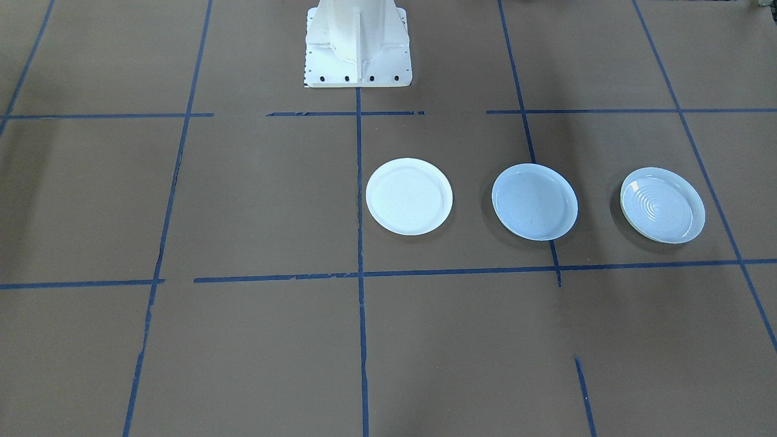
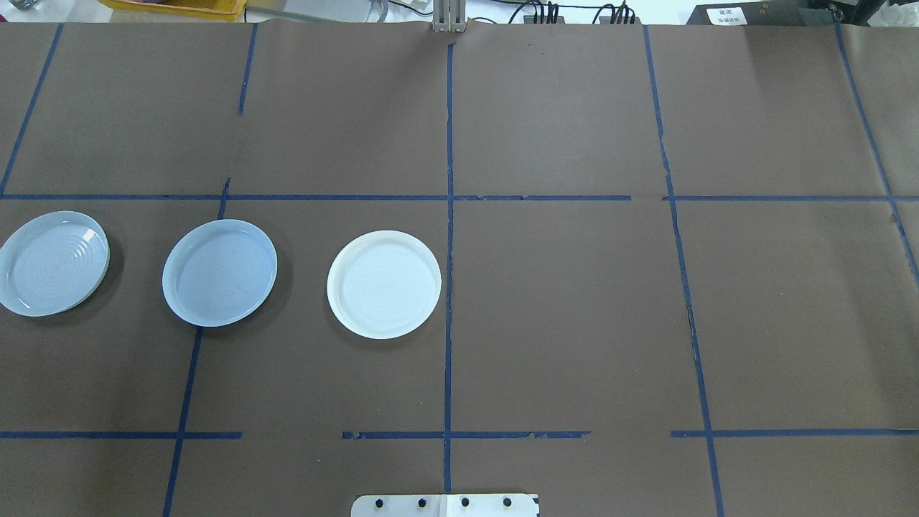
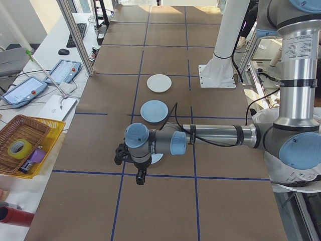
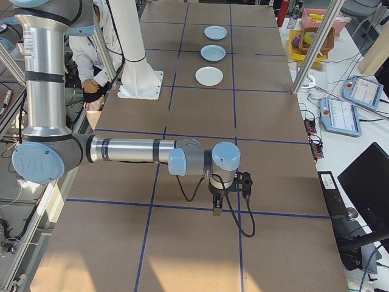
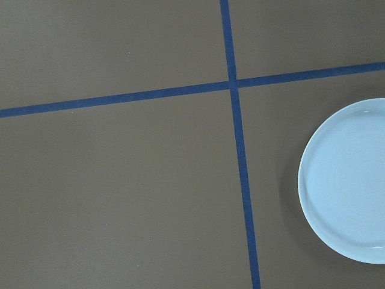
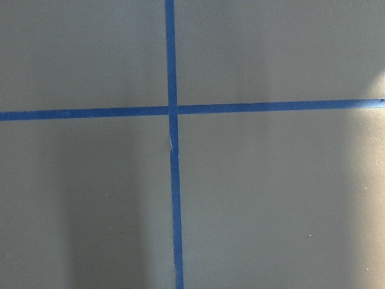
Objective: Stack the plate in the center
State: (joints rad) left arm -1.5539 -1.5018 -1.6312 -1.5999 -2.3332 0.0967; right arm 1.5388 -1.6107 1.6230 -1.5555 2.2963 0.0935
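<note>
The left gripper (image 3: 140, 178), a small black two-finger tool at the end of the near grey-and-blue arm in the left side view, hangs above the brown table beyond the rippled plate at the end of the row; it shows only in that side view, so whether its fingers are spread or pressed together cannot be told. The right gripper (image 4: 217, 210) hangs in the same way from the near arm in the right side view, over a blue tape line well apart from the plates, and its state cannot be told either. Neither gripper touches anything.

Outward from the left gripper, three round shallow plates lie in a row on the brown paper-covered table (image 2: 574, 301), apart from one another, all on the robot's left half. Nearest the left gripper is the glossy pale plate with concentric ripple rings (image 2: 54, 263). Next is the task's center plate, a glossy pale bluish-white plate with a smooth inside and raised rim (image 2: 220, 272), lying across a blue tape line (image 2: 188, 380). Last is the matte pure-white plate (image 2: 384, 283), just beside the table's middle tape line. The white robot base (image 1: 357, 42) stands at the table's edge.
</note>
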